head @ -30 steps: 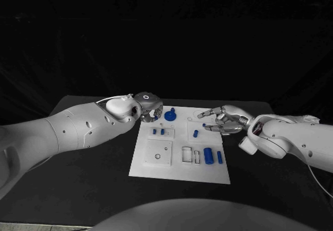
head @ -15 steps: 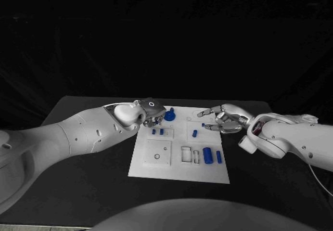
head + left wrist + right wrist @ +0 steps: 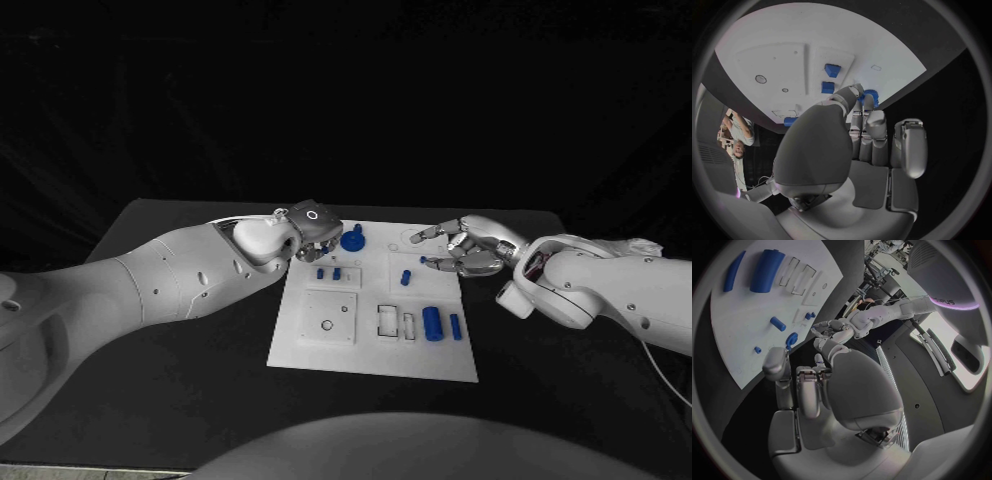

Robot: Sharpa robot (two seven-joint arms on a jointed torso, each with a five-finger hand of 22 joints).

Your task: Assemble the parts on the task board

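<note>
Several small blue plastic parts are seen unseated on the white rectangular task board; much remains. The left hand is holding a small blue part at its fingertips; the right hand is spread, empty.

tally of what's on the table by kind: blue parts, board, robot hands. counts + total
Blue parts: 7
White task board: 1
Robot hands: 2, the left robot hand and the right robot hand
Total: 10
</note>
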